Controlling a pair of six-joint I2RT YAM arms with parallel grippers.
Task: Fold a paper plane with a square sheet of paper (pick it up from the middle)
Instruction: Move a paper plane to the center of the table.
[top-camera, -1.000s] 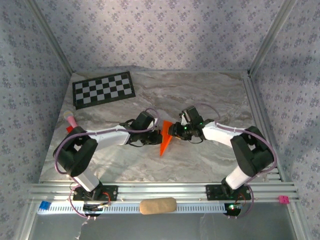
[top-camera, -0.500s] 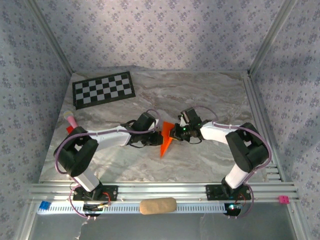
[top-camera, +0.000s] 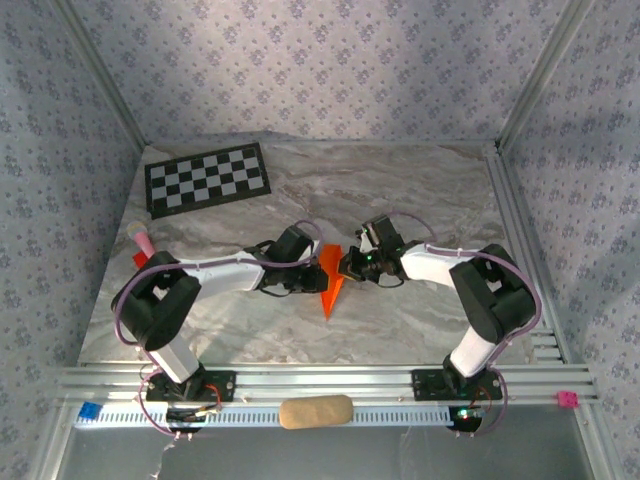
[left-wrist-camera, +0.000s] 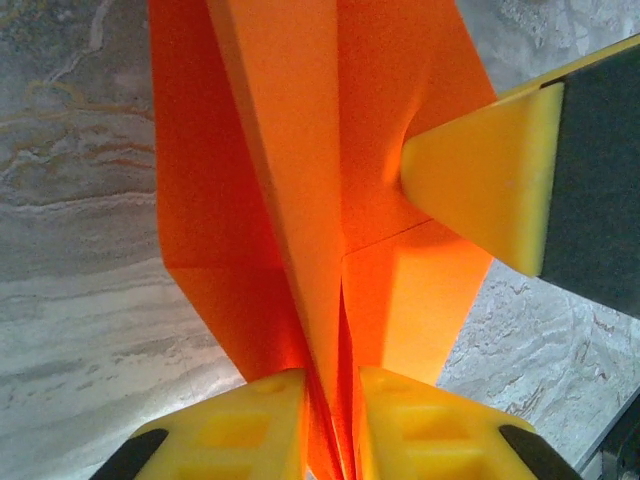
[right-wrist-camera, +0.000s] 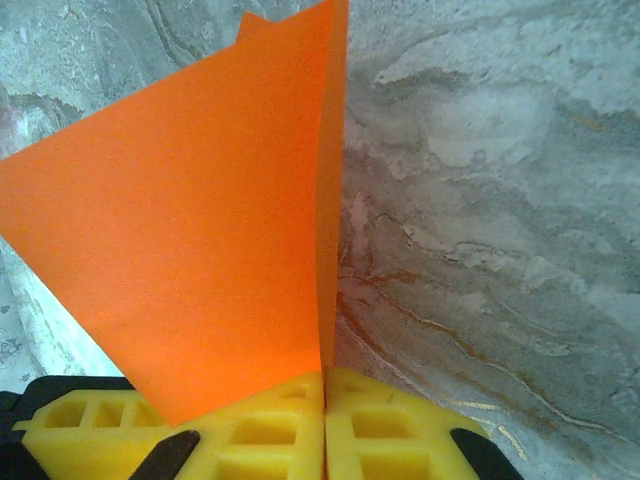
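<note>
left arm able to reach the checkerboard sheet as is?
Probably not yet. The left gripper is slightly open around the paper plane, which the right gripper clamps, so it would have to move clear first. Otherwise the table toward the checkerboard sheet looks free.

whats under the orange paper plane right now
Marbled table shows beneath the paper plane, around its edges. The right fingers pinch it; the left fingers are slightly open around it. The table patch directly under the paper is covered, so whether it touches cannot be seen.
</note>
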